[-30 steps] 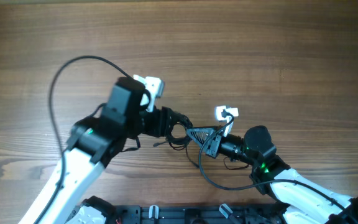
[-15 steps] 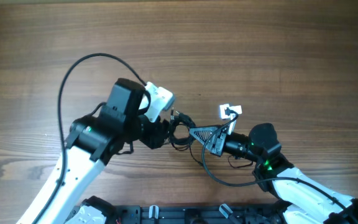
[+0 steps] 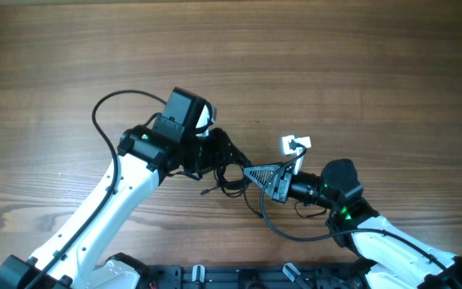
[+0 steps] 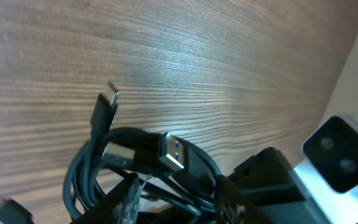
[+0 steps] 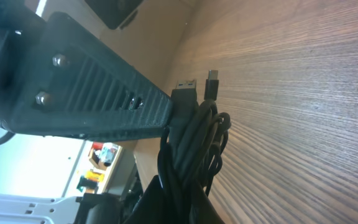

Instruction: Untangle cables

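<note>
Loosely coiled, glossy black cables (image 4: pixel 166 149) held above woodgrain table (image 4: pixel 166 50).

Straddling a looped bundle of black cables (image 4: pixel 78 177) with the left pincer (image 4: pixel 178 196), fingertips (image 4: pixel 128 198) standing apart around several strands. Showing a flat silver plug (image 4: pixel 176 151) just ahead of the tips. Showing a small dark plug (image 4: pixel 104 111) sticking up farther ahead and to the left, over the wooden table (image 4: pixel 197 56).

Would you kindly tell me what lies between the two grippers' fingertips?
In the overhead view, the tangled black cables bunch between the left gripper and the right gripper.
</note>
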Robot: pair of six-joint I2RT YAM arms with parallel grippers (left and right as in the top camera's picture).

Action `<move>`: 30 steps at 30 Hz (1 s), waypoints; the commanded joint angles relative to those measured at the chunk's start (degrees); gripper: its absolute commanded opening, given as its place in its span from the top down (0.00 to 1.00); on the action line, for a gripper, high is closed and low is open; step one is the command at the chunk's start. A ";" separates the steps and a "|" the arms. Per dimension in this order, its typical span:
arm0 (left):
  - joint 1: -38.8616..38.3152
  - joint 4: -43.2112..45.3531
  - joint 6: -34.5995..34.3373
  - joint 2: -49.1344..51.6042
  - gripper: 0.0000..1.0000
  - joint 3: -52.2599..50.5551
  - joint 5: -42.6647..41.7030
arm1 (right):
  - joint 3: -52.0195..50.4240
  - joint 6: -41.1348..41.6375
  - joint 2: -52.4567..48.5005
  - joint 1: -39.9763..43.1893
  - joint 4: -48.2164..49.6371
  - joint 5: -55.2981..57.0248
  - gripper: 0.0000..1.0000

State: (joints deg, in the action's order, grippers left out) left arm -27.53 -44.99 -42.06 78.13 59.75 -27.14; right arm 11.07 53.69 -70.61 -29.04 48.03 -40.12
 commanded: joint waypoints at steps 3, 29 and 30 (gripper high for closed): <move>-2.08 0.00 -9.46 0.42 0.67 0.26 -0.98 | 0.61 -1.18 -0.44 0.20 -2.03 2.82 0.96; -7.37 -0.85 -14.16 0.66 0.64 0.20 10.82 | 0.61 -1.03 -0.44 0.20 -2.67 4.24 0.96; -7.54 -0.81 -14.16 0.98 0.64 0.20 11.19 | 0.61 -0.98 -0.44 0.20 -2.64 4.07 0.96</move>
State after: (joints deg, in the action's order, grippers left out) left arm -34.46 -45.87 -55.24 78.13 59.75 -18.61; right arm 11.07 53.67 -70.63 -29.04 44.93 -36.38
